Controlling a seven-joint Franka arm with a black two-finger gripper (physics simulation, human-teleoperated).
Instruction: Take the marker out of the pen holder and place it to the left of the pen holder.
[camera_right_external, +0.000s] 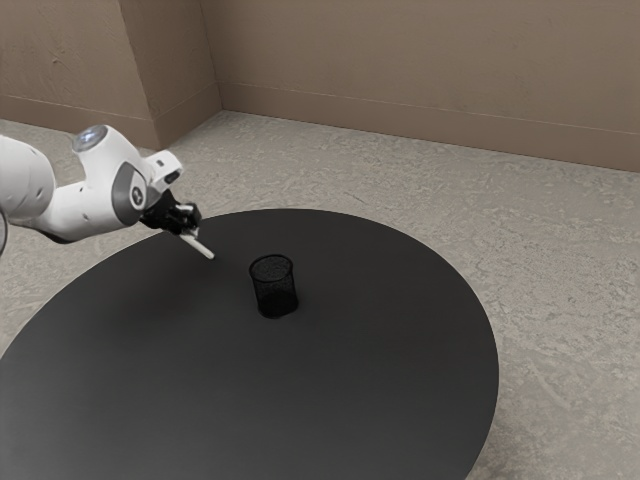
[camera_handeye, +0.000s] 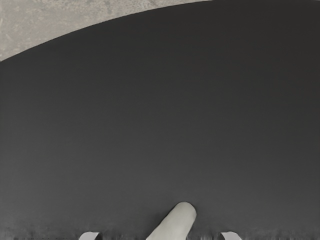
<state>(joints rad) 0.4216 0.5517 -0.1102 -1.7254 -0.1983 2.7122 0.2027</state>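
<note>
The round, dark bench (camera_right_external: 250, 400) takes up the lower left and centre of the exterior view's frame, its curved rim running up to the middle of the frame. On it, just left of the frame's centre, the black wire-mesh pen holder (camera_right_external: 274, 288) stands upright; I see no marker in it. Farther back, toward the upper left of the frame from the pen holder and apart from it, is the pale marker (camera_right_external: 199, 246). It slants down toward the exterior view's right, its upper end at the black tool (camera_right_external: 188, 226). I cannot tell whether it touches the bench. The tool is open: in the wrist view its two fingertips (camera_handeye: 90, 236) stand well apart, with the rounded end of the marker showing between them and a dark gap on either side of it. The white arm (camera_right_external: 80, 210) reaches in from the left edge of the frame, above the bench's far left rim. Behind the bench, the mottled grey floor (camera_right_external: 560, 300) stretches across the right side and the middle band of the frame. Farthest off, along the top, are the brown wall (camera_right_external: 420, 70) and its baseboard (camera_right_external: 400, 133), with a wall corner jutting out at the upper left.
</note>
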